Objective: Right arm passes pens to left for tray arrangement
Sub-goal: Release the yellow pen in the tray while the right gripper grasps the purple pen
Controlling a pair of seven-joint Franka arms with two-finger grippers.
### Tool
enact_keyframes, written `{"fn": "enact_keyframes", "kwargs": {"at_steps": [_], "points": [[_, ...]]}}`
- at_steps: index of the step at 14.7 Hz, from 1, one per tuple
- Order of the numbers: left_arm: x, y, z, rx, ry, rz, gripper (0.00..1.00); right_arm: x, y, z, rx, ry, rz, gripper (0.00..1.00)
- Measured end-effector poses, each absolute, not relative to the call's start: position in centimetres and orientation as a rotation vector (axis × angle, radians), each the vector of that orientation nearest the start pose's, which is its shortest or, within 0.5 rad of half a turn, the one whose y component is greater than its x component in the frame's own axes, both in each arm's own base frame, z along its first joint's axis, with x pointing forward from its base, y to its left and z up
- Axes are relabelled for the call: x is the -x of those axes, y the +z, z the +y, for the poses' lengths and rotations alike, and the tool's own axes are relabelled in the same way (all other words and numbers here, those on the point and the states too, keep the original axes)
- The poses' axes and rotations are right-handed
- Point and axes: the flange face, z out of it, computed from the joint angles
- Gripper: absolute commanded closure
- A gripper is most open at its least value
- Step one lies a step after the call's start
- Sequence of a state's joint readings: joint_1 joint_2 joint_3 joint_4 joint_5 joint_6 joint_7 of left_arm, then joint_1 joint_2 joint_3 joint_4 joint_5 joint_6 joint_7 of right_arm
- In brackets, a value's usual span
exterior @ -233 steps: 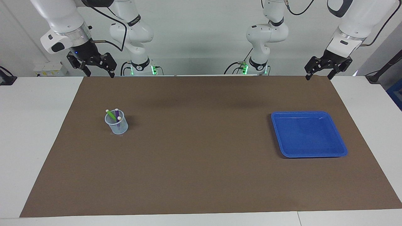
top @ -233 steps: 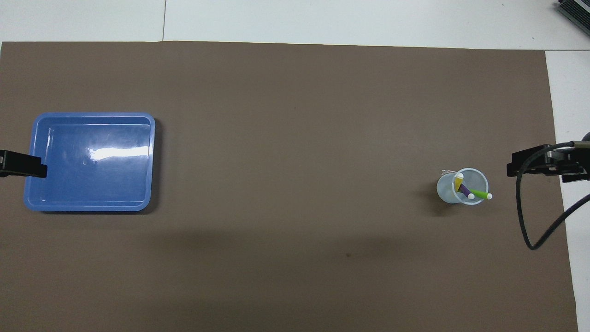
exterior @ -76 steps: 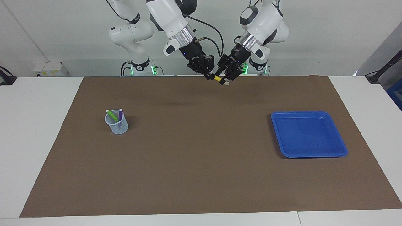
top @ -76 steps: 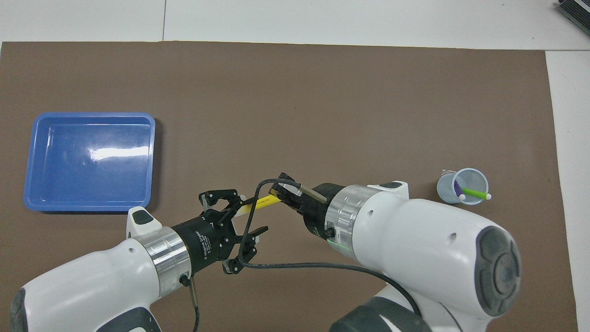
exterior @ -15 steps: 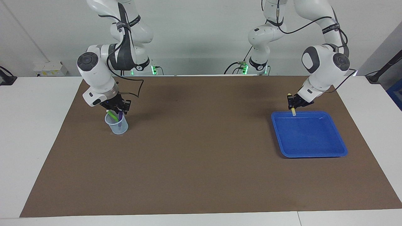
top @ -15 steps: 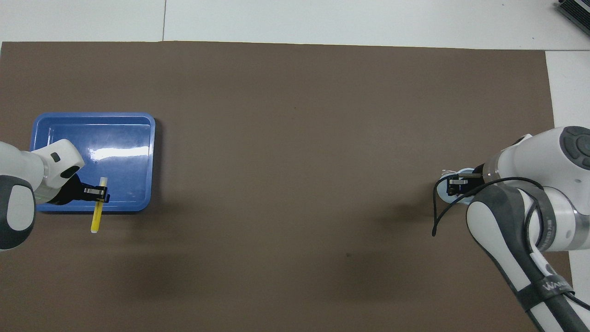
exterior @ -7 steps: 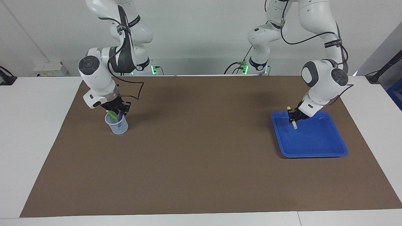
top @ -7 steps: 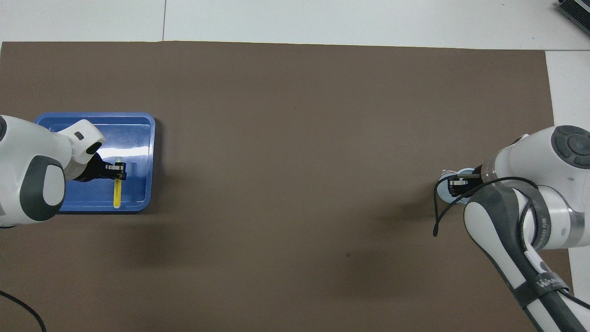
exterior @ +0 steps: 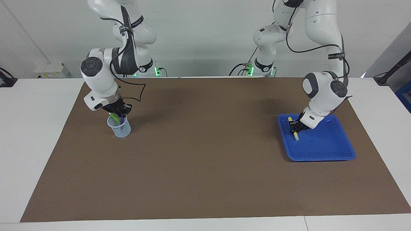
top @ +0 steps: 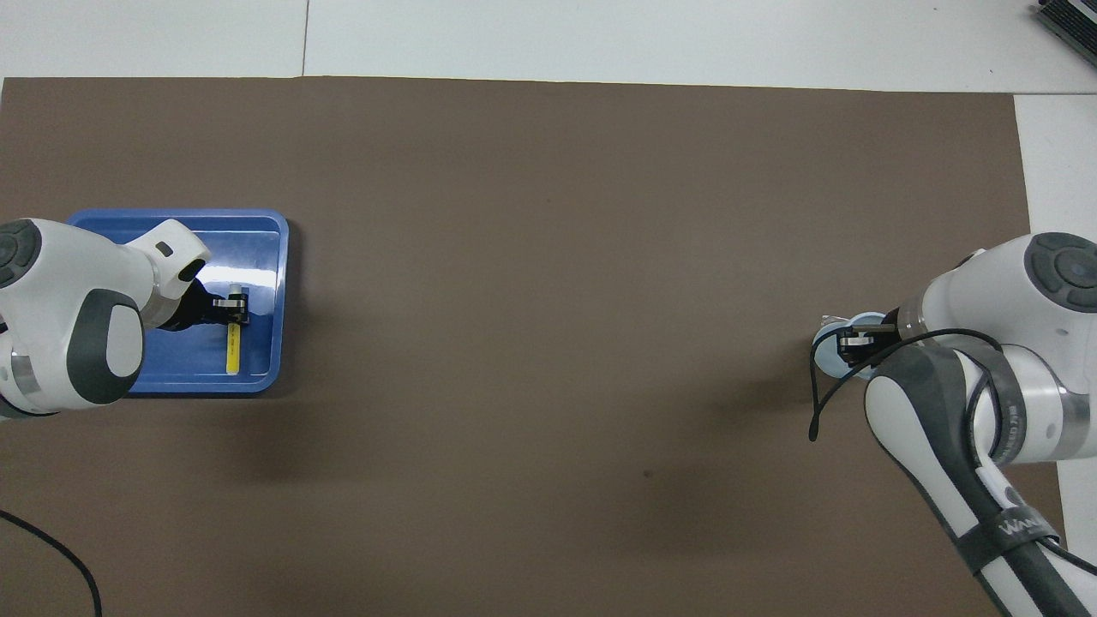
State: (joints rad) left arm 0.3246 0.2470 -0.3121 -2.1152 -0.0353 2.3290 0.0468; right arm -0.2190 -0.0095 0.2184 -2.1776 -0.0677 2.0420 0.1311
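Lowered since a moment ago, my left end effector clamps the yellow pen inside the tray; I'd release flat. Right end effector dips into the cup; grip unclear.

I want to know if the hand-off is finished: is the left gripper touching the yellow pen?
Touching. In the overhead view the left gripper is shut on the yellow pen over the tray.

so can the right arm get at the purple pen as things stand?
Probably yes. The right gripper is directly over the cup, at the tops of the purple pen and green pen. Nothing else stands near; only the green pen crowds it.
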Motion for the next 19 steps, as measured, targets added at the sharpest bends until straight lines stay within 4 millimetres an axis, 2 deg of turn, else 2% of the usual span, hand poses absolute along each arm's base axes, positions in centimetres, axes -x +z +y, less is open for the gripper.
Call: {"fn": "enact_keyframes", "kwargs": {"at_steps": [1, 5, 6, 7, 9, 10, 12, 13, 16, 19], "points": [[-57.3, 30.2, 0.9, 3.243, 0.024, -0.011, 1.0, -51.7, 38.5, -0.4, 3.201, 0.199, 0.154, 1.0], [-58.4, 30.0, 0.9, 3.251, 0.003, -0.026, 1.0, -51.6, 38.5, -0.7, 3.202, 0.216, 0.028, 1.0], [-58.5, 30.0, 0.8, 3.242, 0.001, -0.01, 0.85, -51.6, 38.6, -0.8, 3.2, 0.214, -0.011, 1.0], [-58.5, 30.1, 0.8, 3.227, -0.001, 0.016, 0.51, -51.7, 38.8, -1.0, 3.198, 0.21, -0.046, 1.0], [-58.5, 30.0, 0.5, 3.209, -0.001, 0.047, 0.42, -52.2, 40.0, -1.1, 3.194, 0.208, -0.118, 1.0], [-58.5, 30.0, 0.4, 3.208, -0.001, 0.052, 0.36, -52.6, 41.1, -1.1, 3.192, 0.208, -0.153, 1.0], [-58.5, 30.0, 0.2, 3.207, 0.003, 0.057, 0.32, -53.3, 43.7, -1.2, 3.19, 0.208, -0.202, 1.0], [-58.5, 29.8, 0.1, 3.207, 0.006, 0.059, 0.26, -53.6, 45.1, -1.2, 3.188, 0.214, -0.218, 1.0], [-58.5, 29.7, -0.1, 3.207, 0.018, 0.064, 0.23, -54.0, 49.6, -1.0, 3.185, 0.234, -0.257, 1.0], [-58.6, 30.3, 0.0, 3.205, 0.086, 0.062, 0.23, -54.1, 53.9, 0.1, 3.155, 0.237, -0.263, 1.0]]}}
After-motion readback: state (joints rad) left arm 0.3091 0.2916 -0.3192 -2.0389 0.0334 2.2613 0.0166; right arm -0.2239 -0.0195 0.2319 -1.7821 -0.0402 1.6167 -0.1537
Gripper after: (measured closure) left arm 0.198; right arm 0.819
